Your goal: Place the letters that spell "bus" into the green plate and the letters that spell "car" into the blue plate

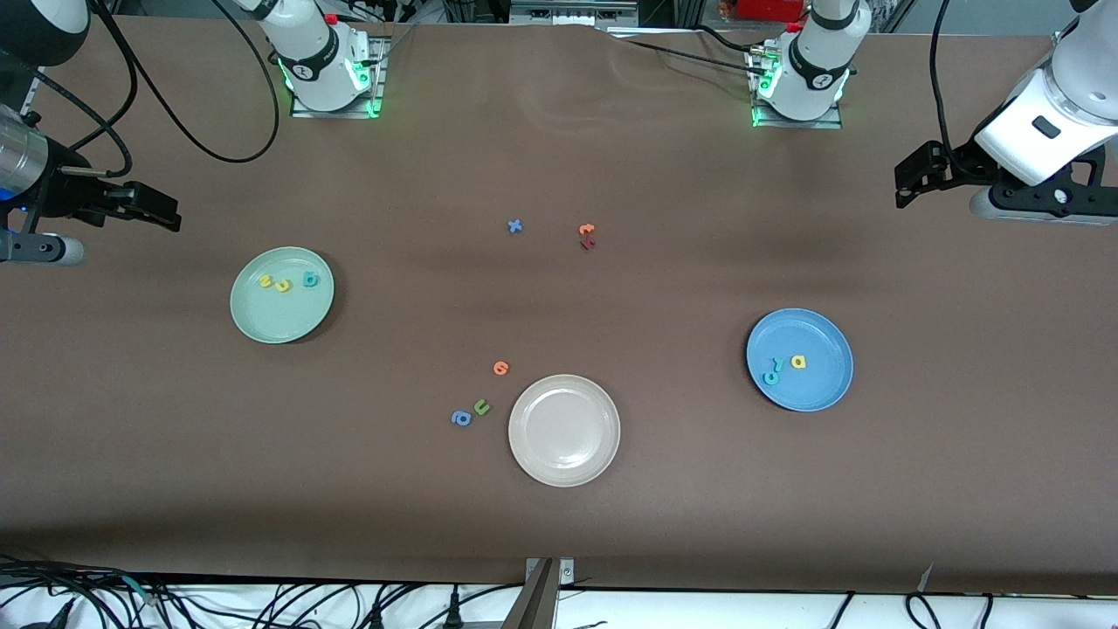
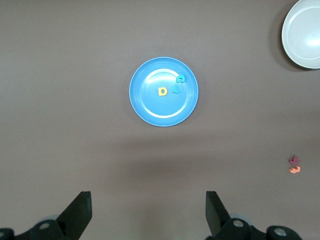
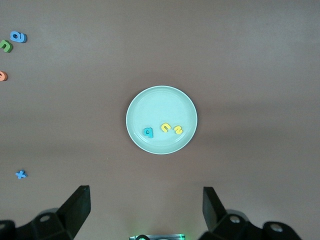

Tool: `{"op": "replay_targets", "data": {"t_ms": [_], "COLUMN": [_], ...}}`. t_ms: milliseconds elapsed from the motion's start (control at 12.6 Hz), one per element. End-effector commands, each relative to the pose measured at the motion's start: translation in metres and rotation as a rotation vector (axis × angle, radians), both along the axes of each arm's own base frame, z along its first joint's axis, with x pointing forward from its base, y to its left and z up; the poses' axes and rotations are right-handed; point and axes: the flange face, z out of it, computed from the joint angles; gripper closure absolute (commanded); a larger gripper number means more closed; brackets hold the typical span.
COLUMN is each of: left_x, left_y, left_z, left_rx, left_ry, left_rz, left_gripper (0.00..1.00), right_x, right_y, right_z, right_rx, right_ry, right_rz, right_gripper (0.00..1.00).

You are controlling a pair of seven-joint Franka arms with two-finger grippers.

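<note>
On the round mint-green plate (image 1: 281, 295) you see teal "b" (image 1: 310, 279), yellow "u" (image 1: 282, 286) and yellow "s" (image 1: 266, 280); the round blue plate (image 1: 799, 359) holds teal "c" (image 1: 770, 377), teal "r" (image 1: 776, 364) and yellow "a" (image 1: 798, 361). Your left gripper (image 1: 908, 185) and right gripper (image 1: 162, 212) hang spread wide, empty, each at its own table end.

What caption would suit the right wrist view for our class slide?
Open right claw above the green plate holding teal "b", yellow "u" and yellow "s".

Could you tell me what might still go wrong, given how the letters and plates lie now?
1. In the blue plate, the teal c and teal r lie close together, so a check might miscount them.
2. The blue a and green u lie loose beside the beige plate, and could be mistaken for task letters.
</note>
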Motion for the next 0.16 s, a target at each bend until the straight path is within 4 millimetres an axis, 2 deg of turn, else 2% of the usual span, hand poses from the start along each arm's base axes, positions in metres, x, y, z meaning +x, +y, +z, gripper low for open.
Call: {"op": "replay_targets", "data": {"t_ms": [0, 79], "left_x": [0.0001, 0.0001], "left_y": [-0.0017, -0.0017], "left_z": [0.0039, 0.0039], "left_rx": [-0.024, -0.024], "left_ry": [0.007, 0.008], "left_rz": [0.003, 0.000], "left_gripper": [0.00, 0.00], "right_x": [-0.0020, -0.0027], "right_y": [-0.0002, -0.0012], "right_z": [0.0032, 0.0038], "right_rx": [0.007, 0.005], "right_ry": [-0.008, -0.007], "right_rz": [-0.008, -0.008], "right_gripper": [0.01, 0.01]}}
